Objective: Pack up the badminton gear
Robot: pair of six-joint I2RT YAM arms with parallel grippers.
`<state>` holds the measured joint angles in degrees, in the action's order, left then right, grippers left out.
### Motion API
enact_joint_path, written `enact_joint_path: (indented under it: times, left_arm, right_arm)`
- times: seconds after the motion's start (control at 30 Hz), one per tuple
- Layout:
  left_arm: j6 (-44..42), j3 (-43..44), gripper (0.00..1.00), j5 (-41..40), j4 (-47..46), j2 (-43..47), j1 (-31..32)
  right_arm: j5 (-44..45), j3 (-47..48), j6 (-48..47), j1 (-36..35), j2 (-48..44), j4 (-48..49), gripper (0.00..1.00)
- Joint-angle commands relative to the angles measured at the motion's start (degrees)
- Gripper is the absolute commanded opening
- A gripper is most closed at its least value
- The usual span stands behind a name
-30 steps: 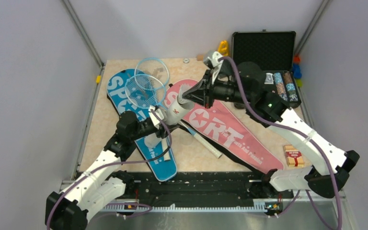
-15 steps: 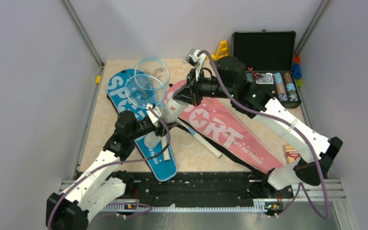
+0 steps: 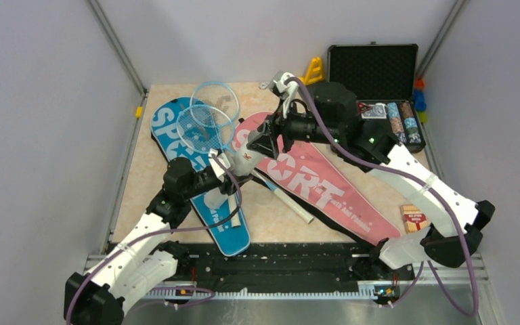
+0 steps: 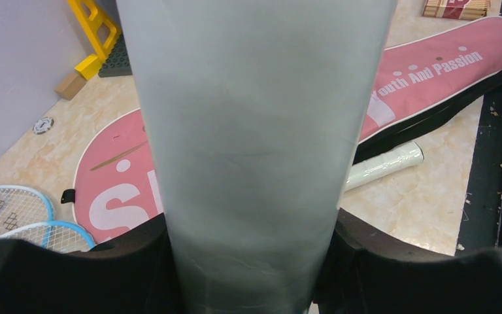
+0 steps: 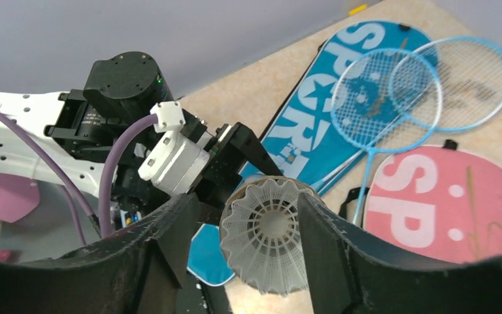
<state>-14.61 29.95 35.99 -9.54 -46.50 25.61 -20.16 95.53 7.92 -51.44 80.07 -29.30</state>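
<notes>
My left gripper [image 3: 220, 177] [image 4: 251, 242] is shut on the white tube [image 3: 239, 161] [image 4: 255, 131], which tilts up toward the right arm. A white shuttlecock [image 5: 268, 232] sits skirt-out in the tube's mouth. My right gripper [image 3: 261, 143] [image 5: 247, 209] is open, with one finger on each side of the shuttlecock. Two light-blue rackets [image 3: 206, 115] [image 5: 392, 91] lie crossed over the blue cover [image 3: 169, 125] [image 5: 327, 111]. One white handle lies on the blue cover, the other beside the pink cover [image 3: 318, 186] [image 5: 444, 203].
An open black case of poker chips [image 3: 379, 74] stands at the back right, with a yellow toy [image 3: 313, 69] [image 4: 95, 33] beside it. A small card box [image 3: 414, 220] lies near the front right edge. Grey walls close in both sides.
The right arm shifted only slightly, and its jaws went from shut to open around the shuttlecock. The left arm and the tube barely moved.
</notes>
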Motion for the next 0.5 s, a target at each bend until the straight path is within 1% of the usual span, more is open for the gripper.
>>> enact_joint_path:
  times: [0.0, 0.07, 0.1, 0.13, 0.17, 0.2, 0.3, 0.37, 0.47]
  left_arm:
    - [1.13, -0.58, 0.29, 1.52, -1.07, 0.88, 0.41]
    - [1.11, -0.64, 0.29, 1.41, -1.09, 1.04, 0.41]
    - [1.14, -0.68, 0.29, 1.44, -1.09, 1.12, 0.41]
    - [1.08, -0.69, 0.29, 1.52, -1.09, 1.19, 0.37]
    - [1.03, -0.69, 0.29, 1.58, -1.09, 1.18, 0.4]
    - [0.99, -0.69, 0.29, 1.85, -1.03, 1.18, 0.38]
    - [0.46, -0.67, 0.29, 2.63, -0.45, 1.18, 0.4]
    - [0.37, -0.61, 0.29, 3.0, -0.34, 1.25, 0.41]
    - [0.45, -0.69, 0.29, 2.49, -0.33, 1.53, 0.4]
  right_arm:
    - [4.52, 4.22, -3.72, -1.16, -6.33, -0.31, 0.66]
    - [6.22, 3.4, -4.16, -1.17, -8.13, -0.4, 0.74]
    - [7.9, 2.92, -4.21, -1.19, -9.07, -0.36, 0.84]
    - [10.1, 1.84, -4.38, -1.15, -9.94, -0.38, 0.92]
    - [12.62, 1.03, -4.69, -1.16, -10.64, -0.69, 0.96]
    - [16.57, 0.52, -4.85, -1.16, -11.15, -1.14, 0.97]
    - [23.27, 0.71, -7.01, -1.11, -10.36, -4.84, 0.97]
    - [23.78, 1.96, -9.59, -1.12, -8.68, -7.55, 0.98]
    - [20.57, 5.04, -13.15, -1.12, -4.39, -12.89, 0.97]
